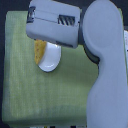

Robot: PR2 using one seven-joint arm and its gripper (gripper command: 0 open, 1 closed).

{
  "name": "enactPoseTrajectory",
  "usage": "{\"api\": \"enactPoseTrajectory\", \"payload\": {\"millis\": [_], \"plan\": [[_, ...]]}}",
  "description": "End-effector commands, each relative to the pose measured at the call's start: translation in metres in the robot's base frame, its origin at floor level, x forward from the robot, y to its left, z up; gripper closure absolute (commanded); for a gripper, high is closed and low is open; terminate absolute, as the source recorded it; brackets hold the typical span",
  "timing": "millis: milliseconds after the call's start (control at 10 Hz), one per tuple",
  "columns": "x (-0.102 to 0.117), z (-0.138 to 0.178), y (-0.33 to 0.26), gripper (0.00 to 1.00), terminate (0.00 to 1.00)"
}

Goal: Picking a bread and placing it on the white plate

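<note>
The bread (39, 52) is a golden-orange roll lying at the exterior view's left edge of the white plate (51, 61), with its upper end hidden under the arm. Only the lower part of the plate shows below the grey arm. My gripper's fingers are hidden behind the large grey housing (52, 22), so their state does not show.
A green cloth (30, 90) covers the table. The thick grey arm (105, 65) runs down the exterior view's right side and blocks that part of the cloth. Dark background shows at the far right edge.
</note>
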Motion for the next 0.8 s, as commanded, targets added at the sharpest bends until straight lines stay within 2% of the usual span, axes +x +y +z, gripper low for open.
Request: {"api": "enactPoseTrajectory", "payload": {"millis": [0, 400, 500, 600, 700], "plan": [[-0.001, -0.006, -0.007, 0.0, 0.0], [-0.004, 0.008, -0.012, 0.0, 0.0], [-0.01, 0.019, -0.014, 0.0, 0.0], [0.004, 0.05, -0.028, 0.0, 0.0], [0.008, 0.062, -0.035, 0.0, 0.0]]}}
